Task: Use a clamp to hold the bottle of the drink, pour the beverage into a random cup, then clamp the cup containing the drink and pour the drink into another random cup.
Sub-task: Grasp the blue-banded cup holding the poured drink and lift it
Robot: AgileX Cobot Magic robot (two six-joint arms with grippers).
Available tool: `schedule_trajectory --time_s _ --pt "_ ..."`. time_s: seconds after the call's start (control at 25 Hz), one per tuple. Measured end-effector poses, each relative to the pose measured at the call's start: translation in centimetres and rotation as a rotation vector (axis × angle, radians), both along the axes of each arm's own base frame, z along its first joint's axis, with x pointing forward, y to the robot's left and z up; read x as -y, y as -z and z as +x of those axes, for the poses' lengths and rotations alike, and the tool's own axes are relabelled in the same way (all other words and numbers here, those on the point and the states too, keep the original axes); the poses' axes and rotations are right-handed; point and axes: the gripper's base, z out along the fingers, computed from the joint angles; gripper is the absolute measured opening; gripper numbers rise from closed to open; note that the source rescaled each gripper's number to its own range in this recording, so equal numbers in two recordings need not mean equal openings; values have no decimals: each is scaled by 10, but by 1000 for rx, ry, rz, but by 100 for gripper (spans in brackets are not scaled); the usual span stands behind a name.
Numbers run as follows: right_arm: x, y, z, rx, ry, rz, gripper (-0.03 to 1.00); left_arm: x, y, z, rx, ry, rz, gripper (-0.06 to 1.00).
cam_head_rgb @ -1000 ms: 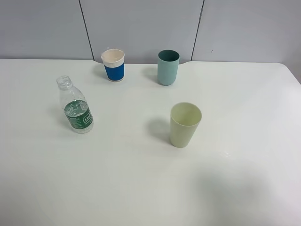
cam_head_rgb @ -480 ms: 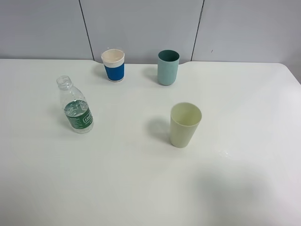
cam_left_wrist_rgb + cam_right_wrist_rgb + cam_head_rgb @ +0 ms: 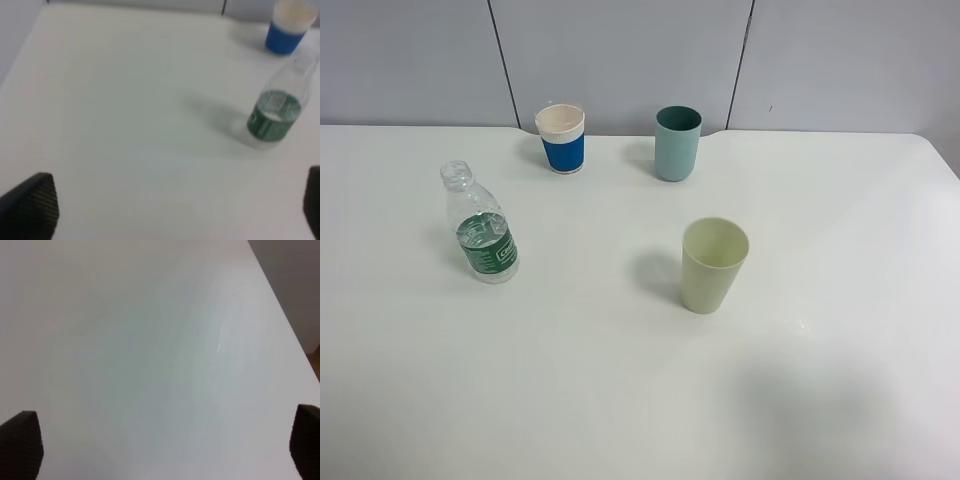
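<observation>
The left gripper (image 3: 170,212) and the right gripper (image 3: 162,442) both hang with jaws spread wide, gripping nothing, above the white table (image 3: 570,400). The bottle (image 3: 480,225) stands upright at the table's 10 o'clock. The pale yellow-green cup (image 3: 713,265) is well apart at the bottle's 3 o'clock, and the teal cup (image 3: 677,143) is at the table's 12 o'clock.

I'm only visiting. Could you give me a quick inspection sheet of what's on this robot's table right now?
Surface: white table, four items standing on it.
Job's things: bottle upright, uncapped, left side; yellow-green cup upright, near middle; teal cup upright, at back.
Clutter: blue-banded paper cup at back, apart from teal cup.
Grippers: left gripper open, empty; right gripper open, empty.
Cables: nothing seen.
Surroundings: grey panelled wall behind table.
</observation>
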Motion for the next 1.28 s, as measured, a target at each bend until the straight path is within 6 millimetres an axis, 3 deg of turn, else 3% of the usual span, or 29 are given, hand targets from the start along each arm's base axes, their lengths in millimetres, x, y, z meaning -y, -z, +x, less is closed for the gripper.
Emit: schedule_trajectory --time_s 0.08,0.16,0.8,1.28 --pt "0 0 0 0 0 0 100 4 16 11 -31 17 -9 99" --pt "0 0 0 0 0 0 100 6 20 14 -25 38 -12 99" --pt "0 0 0 0 0 0 100 7 18 15 -3 51 7 99" --pt "0 0 0 0 0 0 100 7 18 14 -3 -89 15 100"
